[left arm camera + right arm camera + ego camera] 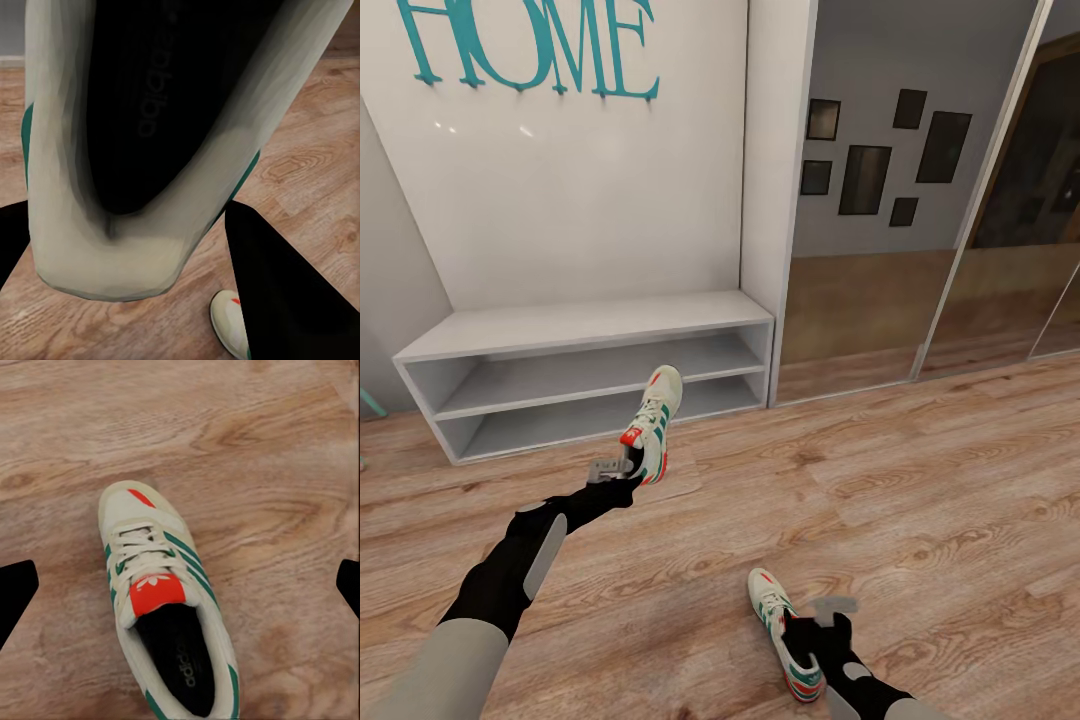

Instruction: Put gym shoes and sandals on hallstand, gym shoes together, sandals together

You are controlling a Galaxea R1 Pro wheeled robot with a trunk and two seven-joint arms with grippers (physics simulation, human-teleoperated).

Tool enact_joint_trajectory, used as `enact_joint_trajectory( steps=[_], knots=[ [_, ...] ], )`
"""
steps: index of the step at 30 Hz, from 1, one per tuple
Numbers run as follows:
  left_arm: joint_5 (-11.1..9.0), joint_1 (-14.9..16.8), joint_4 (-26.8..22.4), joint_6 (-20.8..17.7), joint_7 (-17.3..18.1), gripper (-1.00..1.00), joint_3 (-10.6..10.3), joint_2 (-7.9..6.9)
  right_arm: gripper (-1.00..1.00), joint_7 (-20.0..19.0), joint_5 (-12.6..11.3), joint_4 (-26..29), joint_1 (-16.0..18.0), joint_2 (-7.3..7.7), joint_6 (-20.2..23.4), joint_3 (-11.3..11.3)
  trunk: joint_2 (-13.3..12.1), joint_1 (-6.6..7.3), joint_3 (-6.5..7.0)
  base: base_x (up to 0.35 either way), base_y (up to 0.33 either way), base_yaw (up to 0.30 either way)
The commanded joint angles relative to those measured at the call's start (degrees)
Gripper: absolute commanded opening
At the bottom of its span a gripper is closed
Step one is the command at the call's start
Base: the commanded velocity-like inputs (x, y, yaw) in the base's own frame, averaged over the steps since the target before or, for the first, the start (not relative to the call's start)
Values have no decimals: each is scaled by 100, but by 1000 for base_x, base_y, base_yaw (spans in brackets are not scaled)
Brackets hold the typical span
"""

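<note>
The left gripper [622, 468] is clamped on the heel of one gym shoe [654, 422], holding it clear of the corridor floor [920, 480] with the toe pointing up and away, toward the front of the hallstand [590, 330], whose two open tiers lie just beyond the raised toe. In the left wrist view the held shoe's dark opening and pale heel collar [112, 255] press up between the black fingers [292, 292]. The right gripper [822, 618] hangs open above the second gym shoe [785, 645], which lies flat on the planks directly beneath it, its laces and red tongue [157, 592] centred between the spread fingertips at that view's edges. The chief risk, as I judge it, is the heel-only hold: the long shoe could pivot or slip out as the left arm reaches forward, or its toe could catch the rack's edge and knock it back to the floor. The right gripper, if it descends off-centre, could push the shoe aside rather than straddle it. The sandals are not to be made out, the rack's two shelves are in full view, and the held shoe hides how deeply the left fingers bite.
</note>
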State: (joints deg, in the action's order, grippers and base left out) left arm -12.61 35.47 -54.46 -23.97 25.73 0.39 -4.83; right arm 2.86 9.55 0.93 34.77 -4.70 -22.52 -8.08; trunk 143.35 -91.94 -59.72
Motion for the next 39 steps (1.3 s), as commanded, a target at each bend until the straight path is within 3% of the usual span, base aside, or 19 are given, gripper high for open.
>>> enact_joint_trajectory(
  steps=[1,10,11,14,17,20,29,33,39],
  knots=[
    [-49,3,-3,-46,12,-100,5,-1,100,87,68,-5,4,-1,-16,-36,2,1,-5,0,0,0],
    [-51,4,-3,-46,11,-100,5,-1,100,258,146,-5,4,4,-16,-4,2,1,-5,0,0,0],
    [-50,4,-3,-46,11,-100,3,4,100,253,574,-5,4,4,-16,3,2,1,-5,0,0,0],
    [-50,4,-3,-46,13,-100,4,2,100,251,1317,-5,4,5,-16,1,2,1,-5,0,0,0],
    [-55,4,-3,-46,12,-100,4,5,100,250,1858,-5,4,5,-16,-2,2,1,-5,0,0,0],
    [-54,4,-3,-46,11,-100,5,5,100,250,2218,-5,4,5,-16,-4,2,1,-5,0,0,0],
    [-55,4,-3,-47,15,-100,4,5,100,250,2349,-5,4,9,-16,-3,2,1,-5,0,0,0],
    [-57,4,-3,-46,15,-100,5,2,100,250,2356,-1,4,126,-16,-1,2,1,-5,0,0,0],
    [-58,2,-3,-46,13,-100,1,7,100,252,2358,3,4,200,-16,-8,10,-14,-158,0,0,20]
  ],
)
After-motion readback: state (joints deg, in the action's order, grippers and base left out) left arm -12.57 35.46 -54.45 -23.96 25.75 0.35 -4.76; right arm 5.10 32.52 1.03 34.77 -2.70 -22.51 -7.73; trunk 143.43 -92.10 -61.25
